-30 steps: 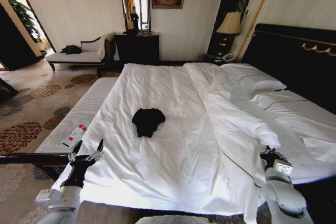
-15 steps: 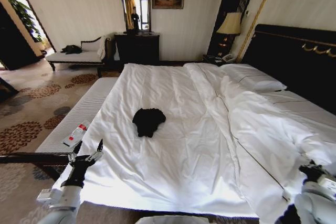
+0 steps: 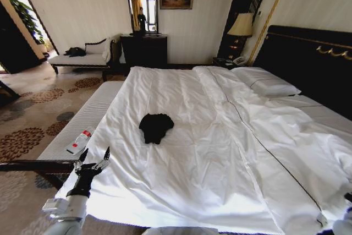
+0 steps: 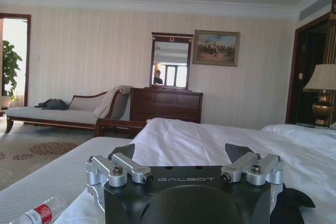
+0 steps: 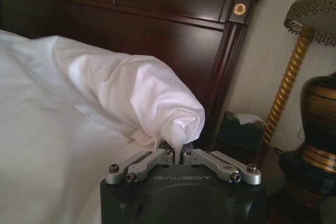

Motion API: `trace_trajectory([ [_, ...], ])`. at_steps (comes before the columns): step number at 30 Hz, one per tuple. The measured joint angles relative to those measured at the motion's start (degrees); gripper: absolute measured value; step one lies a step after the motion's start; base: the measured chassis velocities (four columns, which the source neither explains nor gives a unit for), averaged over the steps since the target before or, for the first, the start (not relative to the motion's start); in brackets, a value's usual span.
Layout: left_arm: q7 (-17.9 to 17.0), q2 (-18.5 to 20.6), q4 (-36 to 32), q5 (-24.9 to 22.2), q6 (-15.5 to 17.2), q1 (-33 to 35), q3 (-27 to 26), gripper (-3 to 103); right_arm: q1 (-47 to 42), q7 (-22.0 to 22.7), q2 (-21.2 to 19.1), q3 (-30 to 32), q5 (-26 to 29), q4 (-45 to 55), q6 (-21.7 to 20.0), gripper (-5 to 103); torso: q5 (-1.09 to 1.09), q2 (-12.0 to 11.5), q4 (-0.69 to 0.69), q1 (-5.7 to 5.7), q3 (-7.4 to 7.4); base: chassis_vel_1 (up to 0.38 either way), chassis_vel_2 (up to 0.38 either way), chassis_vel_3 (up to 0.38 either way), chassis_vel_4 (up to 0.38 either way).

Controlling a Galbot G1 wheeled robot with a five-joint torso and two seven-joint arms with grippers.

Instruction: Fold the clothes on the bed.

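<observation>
Black cotton T-shirt (image 3: 155, 127) crumpled mid-bed, unfolded, untouched | white-duvet double bed (image 3: 192, 152) with dark headboard | left gripper (image 3: 94, 161) spread apart, empty, at near bed corner | right gripper (image 5: 182, 157) pinched closed on white duvet edge (image 5: 157, 103) | folding not begun

striped bench (image 3: 82, 119), plastic bottle (image 3: 77, 142), lamp (image 3: 240, 25)

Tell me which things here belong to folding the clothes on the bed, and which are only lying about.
Part of the job:
- black T-shirt, bunched on the duvet
- bed
- left claw, open, by the bed's near corner
- right claw, shut on the white duvet

Lying about:
- plastic bottle on the striped bench
- table lamp
- dark bundle on the far chaise
</observation>
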Motion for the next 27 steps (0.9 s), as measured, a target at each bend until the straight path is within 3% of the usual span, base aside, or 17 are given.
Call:
trace_trajectory([
  [15, -0.2, -0.6, 0.3, 0.0, 0.0, -0.1, 0.4, 98, -0.6, 1.5, 2.3, 0.8, 0.1, -2.6, 0.7, 3, -0.02, 0.0, 0.01, 0.0, 0.0, 0.0, 0.0, 0.0, 0.0],
  [18, -0.2, -0.6, 0.0, 0.0, 0.0, 0.2, 0.2, 96, -0.7, 1.6, 2.7, 0.7, 0.4, -2.6, 0.5, 19, -0.03, 0.0, -0.07, 0.0, 0.0, 0.0, 0.0, 0.0, 0.0],
  [21, -0.2, -0.7, -0.1, 0.0, 0.0, 0.4, 0.1, 97, -0.8, 1.6, 3.1, 0.5, 0.4, -2.1, 0.5, 19, -0.03, 0.0, -0.06, 0.0, 0.0, 0.0, 0.0, 0.0, 0.0],
  [22, -0.2, -0.7, -0.1, 0.0, 0.0, 0.6, 0.1, 99, -0.9, 1.6, 3.5, 0.2, 0.3, -1.2, 0.5, 30, -0.03, 0.0, -0.03, -0.01, 0.0, 0.0, 0.0, 0.0, 0.0],
  [24, -0.2, -0.8, -0.1, 0.0, 0.0, 0.6, 0.1, 99, -0.9, 1.6, 3.7, 0.1, 0.3, -0.7, 0.5, 36, -0.03, 0.0, -0.02, 0.0, 0.0, 0.0, 0.0, 0.0, 0.0],
  [27, -0.1, -0.8, -0.3, 0.0, 0.0, 0.5, 0.2, 99, -1.1, 1.7, 4.1, -0.1, 0.2, 0.5, 0.2, 52, -0.03, 0.0, -0.02, 0.0, 0.0, 0.0, 0.0, 0.0, 0.0],
])
